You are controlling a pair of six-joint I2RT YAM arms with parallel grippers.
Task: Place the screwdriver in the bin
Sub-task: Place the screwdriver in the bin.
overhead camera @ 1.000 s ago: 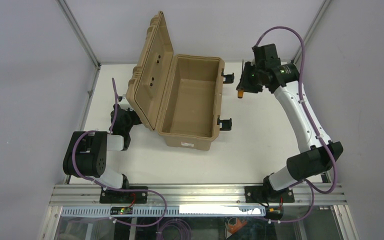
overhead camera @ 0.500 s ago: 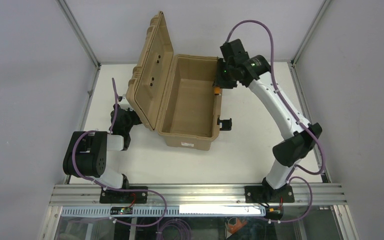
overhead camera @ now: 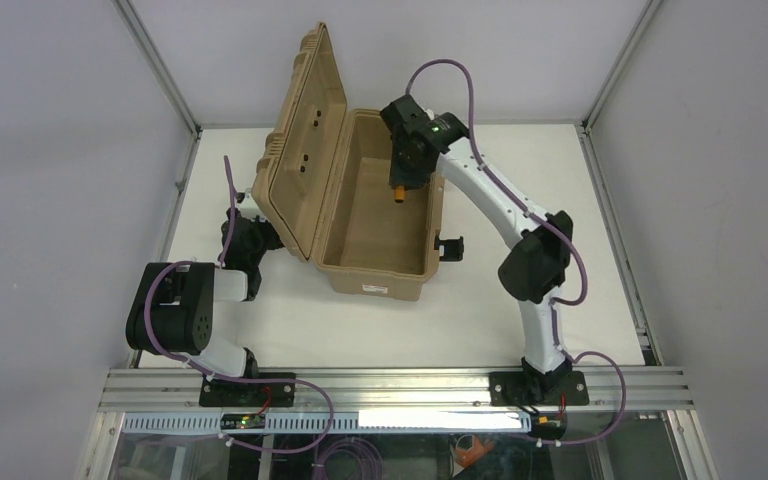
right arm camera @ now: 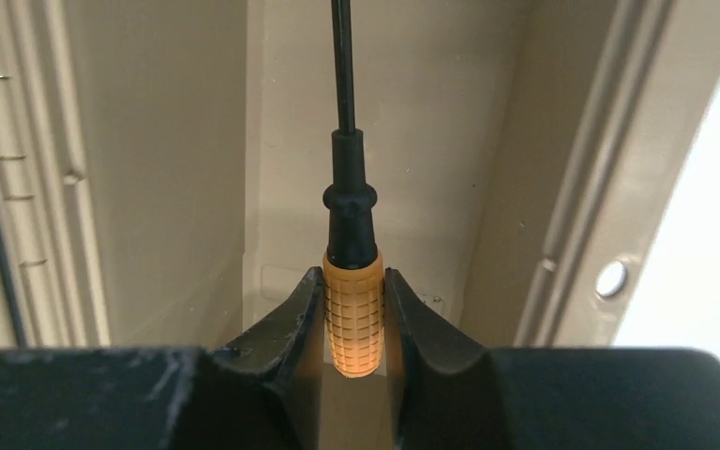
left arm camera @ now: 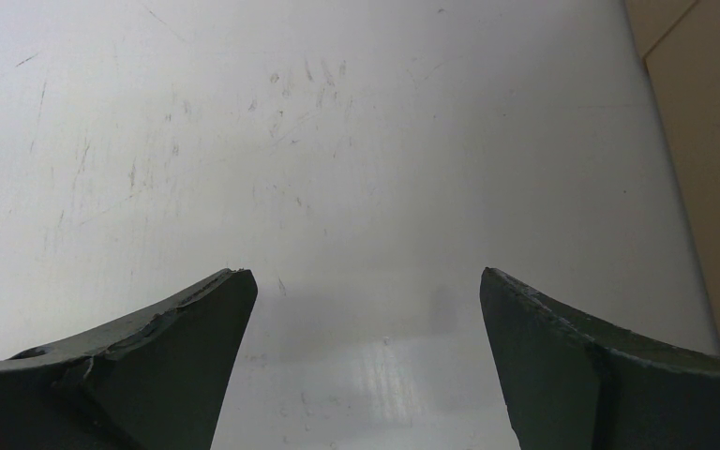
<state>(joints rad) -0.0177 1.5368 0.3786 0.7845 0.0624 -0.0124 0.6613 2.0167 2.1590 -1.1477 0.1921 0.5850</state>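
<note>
The bin (overhead camera: 332, 262) is a tan hard case on the white table, its ribbed lid (overhead camera: 305, 140) standing open to the left. My right gripper (overhead camera: 400, 188) hangs over the bin's open inside near its right wall, shut on the screwdriver (overhead camera: 399, 197). In the right wrist view my right gripper (right arm camera: 353, 298) clamps the orange handle of the screwdriver (right arm camera: 352, 319), its black shaft pointing away above the bin's floor (right arm camera: 412, 187). My left gripper (overhead camera: 245, 240) rests low beside the lid; in the left wrist view it (left arm camera: 366, 281) is open and empty over bare table.
Black latches (overhead camera: 450, 247) stick out from the bin's right side. White table surface (overhead camera: 520, 170) lies right of the bin. Frame posts stand at the back corners. The bin's tan edge (left arm camera: 703, 112) shows at the right of the left wrist view.
My right arm has swung left from beside the bin's far right corner, carrying the screwdriver over the rim to above the bin's inside. The left arm has not moved.
</note>
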